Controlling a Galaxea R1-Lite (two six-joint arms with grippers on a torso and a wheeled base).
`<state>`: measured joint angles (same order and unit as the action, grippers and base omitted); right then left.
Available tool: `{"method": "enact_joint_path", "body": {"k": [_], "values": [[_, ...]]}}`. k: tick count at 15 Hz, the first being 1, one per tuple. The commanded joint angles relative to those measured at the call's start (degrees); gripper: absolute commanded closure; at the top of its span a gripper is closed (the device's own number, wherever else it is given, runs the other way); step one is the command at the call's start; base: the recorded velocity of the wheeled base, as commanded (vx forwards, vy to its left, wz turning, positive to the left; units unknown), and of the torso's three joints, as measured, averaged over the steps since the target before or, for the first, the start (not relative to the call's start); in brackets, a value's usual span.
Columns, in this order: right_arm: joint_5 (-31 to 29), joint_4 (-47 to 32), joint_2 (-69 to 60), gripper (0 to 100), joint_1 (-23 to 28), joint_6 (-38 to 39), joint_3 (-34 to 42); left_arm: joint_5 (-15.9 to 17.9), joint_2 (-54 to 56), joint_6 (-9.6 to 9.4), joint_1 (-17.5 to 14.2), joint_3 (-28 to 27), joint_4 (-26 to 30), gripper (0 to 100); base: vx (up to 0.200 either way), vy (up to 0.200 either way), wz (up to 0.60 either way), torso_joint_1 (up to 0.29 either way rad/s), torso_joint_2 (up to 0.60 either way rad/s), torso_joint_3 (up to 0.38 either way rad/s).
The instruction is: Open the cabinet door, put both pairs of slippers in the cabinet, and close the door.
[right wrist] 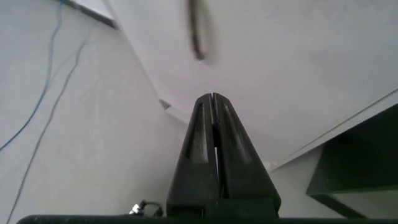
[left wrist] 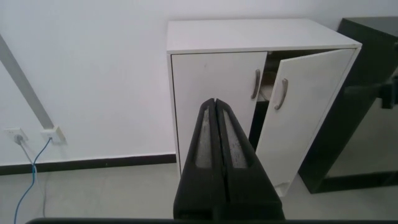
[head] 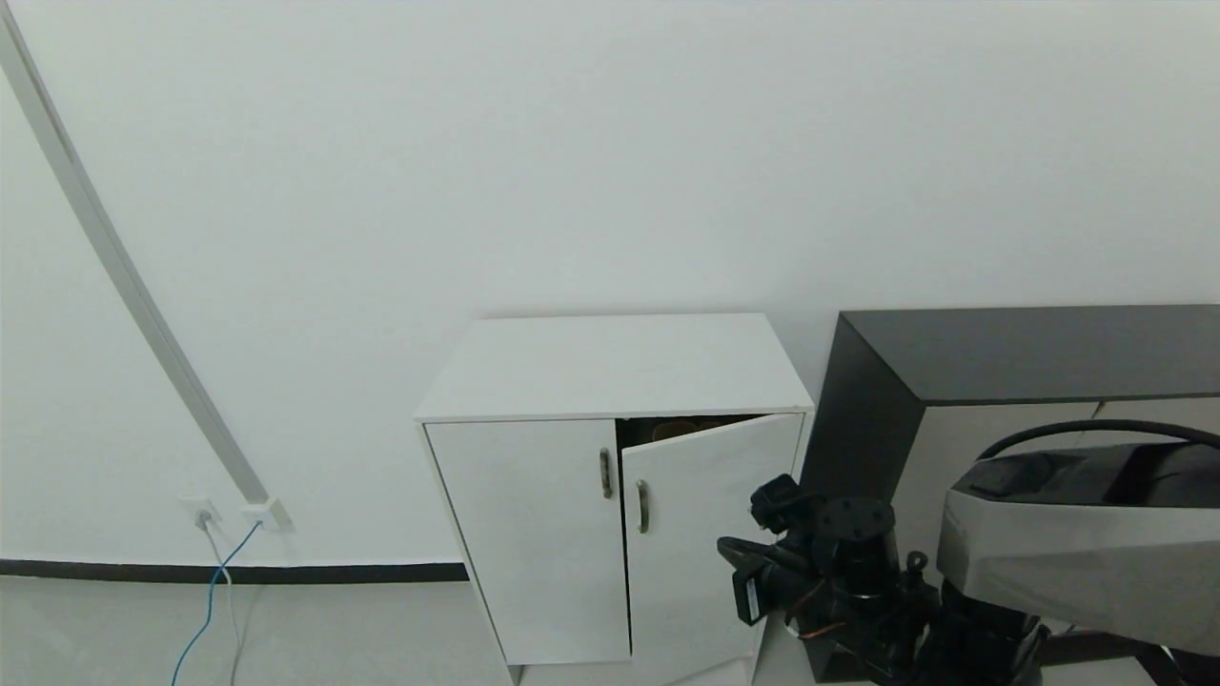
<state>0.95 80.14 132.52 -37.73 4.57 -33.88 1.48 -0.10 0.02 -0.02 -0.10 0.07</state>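
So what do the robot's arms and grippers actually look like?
The left gripper and right gripper are matte black, each with two long tapering fingers and greyish recessed panels. The right arm is black, with round joint caps, thin orange wires and a small white label.

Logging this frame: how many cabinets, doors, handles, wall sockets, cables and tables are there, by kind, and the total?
White cabinet: 1
Doors: 2, left door shut, right door ajar
Handles: 2, left handle, right handle
Wall sockets: 2, left socket, right socket
Cables: 2, blue cable, white cable
Black table: 1
Total: 10
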Motion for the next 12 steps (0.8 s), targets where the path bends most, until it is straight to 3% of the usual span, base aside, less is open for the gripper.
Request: {"method": "enact_joint_path", "body": {"k": [1, 3, 7, 12], "values": [[0.2, 5.6, -2.5, 100, -2.5, 0.1, 7.8, 0.0, 0.0, -0.02, 0.0, 0.0, 0.0, 100, 0.2, 0.0, 0.0, -0.012, 0.0, 0.007], [0.2, 7.9, -2.1, 100, -2.6, 0.1, 9.8, 0.0, 0.0, 0.06, 0.0, 0.0, 0.0, 100, 0.2, 0.0, 0.0, -0.002, 0.0, 0.005], [0.2, 8.3, -1.1, 100, -2.2, 0.1, 9.0, 0.0, 0.0, -0.11, 0.0, 0.0, 0.0, 100, 0.0, 0.0, 0.0, 0.0, 0.0, 0.0], [0.0, 6.6, 4.7, 100, 0.5, 0.0, 0.7, 0.0, 0.0, -0.02, 0.0, 0.0, 0.0, 100, 0.0, 0.0, 0.0, 0.0, 0.0, 0.0]]}}
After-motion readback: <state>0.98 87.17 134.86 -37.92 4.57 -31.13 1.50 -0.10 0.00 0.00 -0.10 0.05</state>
